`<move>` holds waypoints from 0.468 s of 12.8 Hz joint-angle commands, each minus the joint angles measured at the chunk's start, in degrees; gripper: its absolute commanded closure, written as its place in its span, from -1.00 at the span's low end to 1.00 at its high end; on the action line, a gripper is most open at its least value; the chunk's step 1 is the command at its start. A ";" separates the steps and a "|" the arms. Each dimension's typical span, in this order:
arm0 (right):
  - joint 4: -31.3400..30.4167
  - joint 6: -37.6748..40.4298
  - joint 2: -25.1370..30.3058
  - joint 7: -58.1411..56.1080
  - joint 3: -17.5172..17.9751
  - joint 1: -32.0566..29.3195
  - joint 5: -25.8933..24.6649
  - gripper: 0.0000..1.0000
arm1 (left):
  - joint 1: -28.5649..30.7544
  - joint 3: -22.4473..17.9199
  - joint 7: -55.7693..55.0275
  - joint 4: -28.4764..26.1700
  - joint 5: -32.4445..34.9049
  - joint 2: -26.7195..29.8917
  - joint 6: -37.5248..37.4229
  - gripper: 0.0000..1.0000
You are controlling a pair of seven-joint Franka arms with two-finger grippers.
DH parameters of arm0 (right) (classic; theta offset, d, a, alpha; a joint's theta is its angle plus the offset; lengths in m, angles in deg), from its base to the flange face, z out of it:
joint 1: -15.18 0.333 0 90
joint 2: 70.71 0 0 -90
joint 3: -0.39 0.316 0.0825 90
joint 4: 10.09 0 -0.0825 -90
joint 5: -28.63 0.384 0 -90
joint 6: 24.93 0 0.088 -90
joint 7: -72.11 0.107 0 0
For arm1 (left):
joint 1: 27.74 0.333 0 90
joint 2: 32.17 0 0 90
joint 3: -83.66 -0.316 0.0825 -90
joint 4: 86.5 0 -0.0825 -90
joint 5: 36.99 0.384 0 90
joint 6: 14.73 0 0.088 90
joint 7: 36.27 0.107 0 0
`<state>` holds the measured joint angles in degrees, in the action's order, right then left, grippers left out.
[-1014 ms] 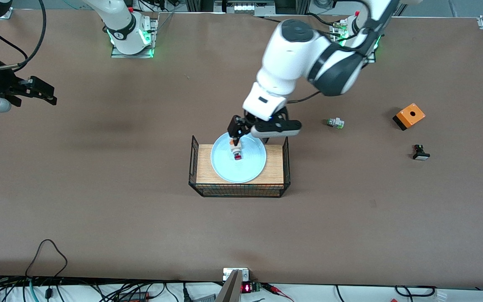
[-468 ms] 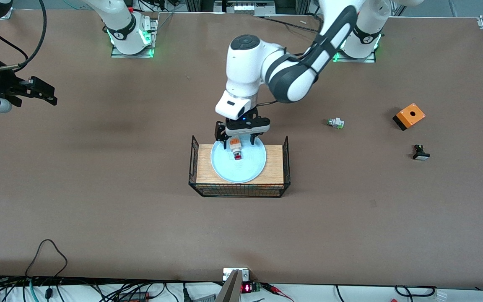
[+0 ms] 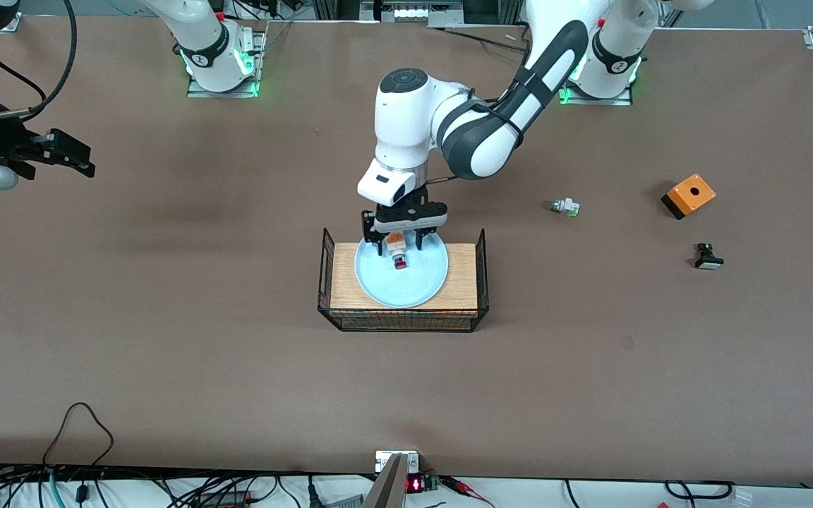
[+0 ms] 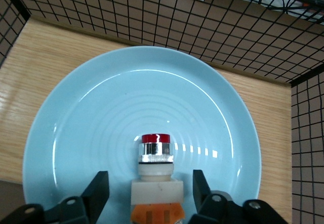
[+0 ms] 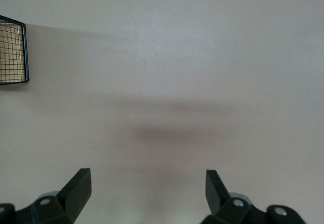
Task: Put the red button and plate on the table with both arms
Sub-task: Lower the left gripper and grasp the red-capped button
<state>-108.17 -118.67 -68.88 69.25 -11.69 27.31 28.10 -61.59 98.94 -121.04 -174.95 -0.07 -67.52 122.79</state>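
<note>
Wire-sided wooden board (image 3: 459, 286) sits mid-worktop (image 3: 237, 367); black mesh walls rise at both short ends and along the edge nearer the front camera. Pale blue plate (image 3: 420, 282) lies flat on the board, filling most of it, rim just short of the mesh.

Red button (image 3: 399, 262) lies on its side in the plate, red cap pointing toward the front camera, orange rear block toward the arm bases. It sits a little off the plate's centre, toward the bases.

Left pincer (image 3: 399, 245) is down over the plate, fingers (image 4: 100, 191) spread wide, one on each side of the button's white body with a gap on both sides; not touching it as far as the left wrist view shows.

Right pincer (image 3: 68, 154) waits in the air over bare worktop at the right arm's end, fingers (image 5: 78, 186) wide apart, holding nothing.

Toward the left arm's end, well apart from the board: green-tipped white switch (image 3: 564, 207), orange box (image 3: 689, 195), black-and-white switch (image 3: 708, 257). Broad open brown surface lies nearer the front camera than the board.
</note>
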 commanded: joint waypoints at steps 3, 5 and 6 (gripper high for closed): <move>1.04 0.40 -0.51 -0.13 0.13 0.18 -0.87 -1.00 | -0.78 -0.15 -0.84 1.00 1.04 -0.25 -1.45 0.24; 1.22 0.49 -0.69 0.04 0.13 -0.17 -0.70 -1.00 | -0.43 -0.07 -0.31 1.00 0.78 0.97 -2.77 0.31; 1.22 0.49 -0.69 0.04 0.05 -0.35 -0.35 -1.00 | 0.01 0.11 1.17 1.09 0.61 2.11 -4.35 0.32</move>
<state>-108.16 -118.67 -68.97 69.25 -11.68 27.31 28.10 -61.64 98.99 -120.92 -174.55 -0.06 -67.40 121.73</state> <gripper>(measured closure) 0.000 0.581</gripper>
